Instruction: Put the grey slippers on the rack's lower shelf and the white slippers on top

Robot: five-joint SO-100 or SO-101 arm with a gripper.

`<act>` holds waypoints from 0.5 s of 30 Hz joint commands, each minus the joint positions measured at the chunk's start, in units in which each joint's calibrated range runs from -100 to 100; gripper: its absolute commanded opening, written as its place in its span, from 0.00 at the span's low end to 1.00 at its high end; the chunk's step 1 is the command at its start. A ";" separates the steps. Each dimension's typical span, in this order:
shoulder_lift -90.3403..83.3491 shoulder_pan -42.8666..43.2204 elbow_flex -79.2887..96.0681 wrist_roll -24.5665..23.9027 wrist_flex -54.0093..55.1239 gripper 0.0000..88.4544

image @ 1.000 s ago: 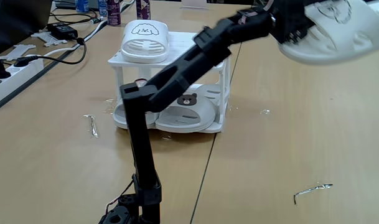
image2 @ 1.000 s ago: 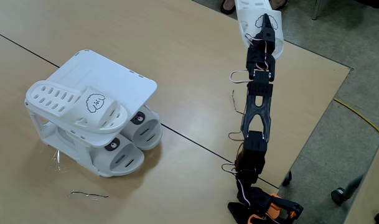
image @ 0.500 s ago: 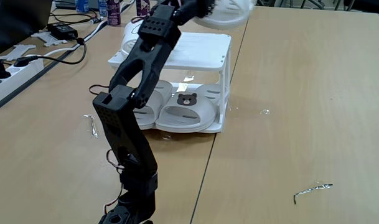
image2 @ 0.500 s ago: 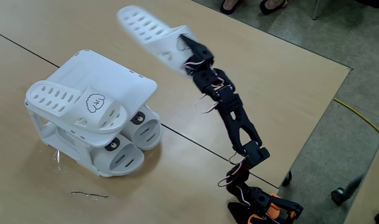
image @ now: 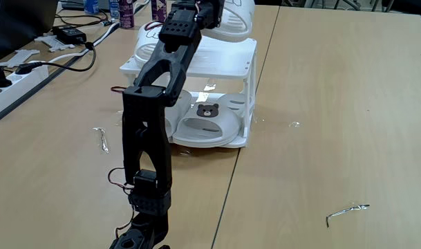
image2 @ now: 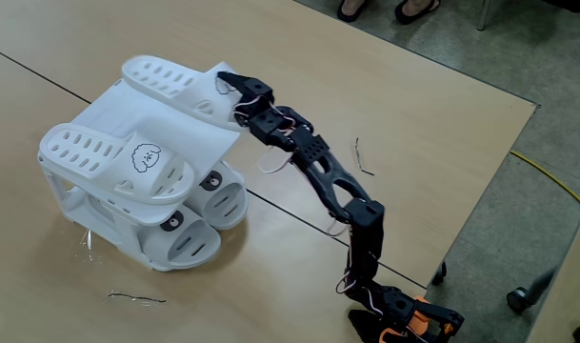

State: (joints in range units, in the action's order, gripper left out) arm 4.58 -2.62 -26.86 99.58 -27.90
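Note:
The white rack (image: 227, 63) (image2: 170, 122) stands on the wooden table. Two grey slippers (image: 207, 123) (image2: 187, 238) with bear faces lie side by side on its lower shelf (image: 242, 138). One white slipper with a dog face (image2: 113, 160) rests on the solid top. My gripper (image: 211, 10) (image2: 225, 88) is shut on the strap end of the other white slipper (image: 236, 16) (image2: 170, 84), which hangs just over the free half of the top tier, beside the first one. In the fixed view from behind the arm, my arm hides most of the first white slipper.
A power strip (image: 16, 72), cables and bottles (image: 122, 11) crowd the table's left side. Bent wire pieces (image: 347, 210) (image2: 137, 298) lie on the table. A person's shoes (image2: 375, 8) show on the floor past the far edge. The table edge (image2: 480, 181) runs close to my base.
My arm has swung from the table's far side over to the rack, carrying the white slipper down to just above the top tier.

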 commanded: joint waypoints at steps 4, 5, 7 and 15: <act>13.64 1.39 -22.44 0.42 0.63 0.01; 15.99 1.96 -25.32 0.42 0.63 0.01; 20.71 3.44 -31.28 0.42 0.63 0.01; 24.49 5.34 -34.16 0.42 0.55 0.01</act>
State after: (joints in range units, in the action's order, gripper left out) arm 30.89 2.85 -55.44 99.58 -27.90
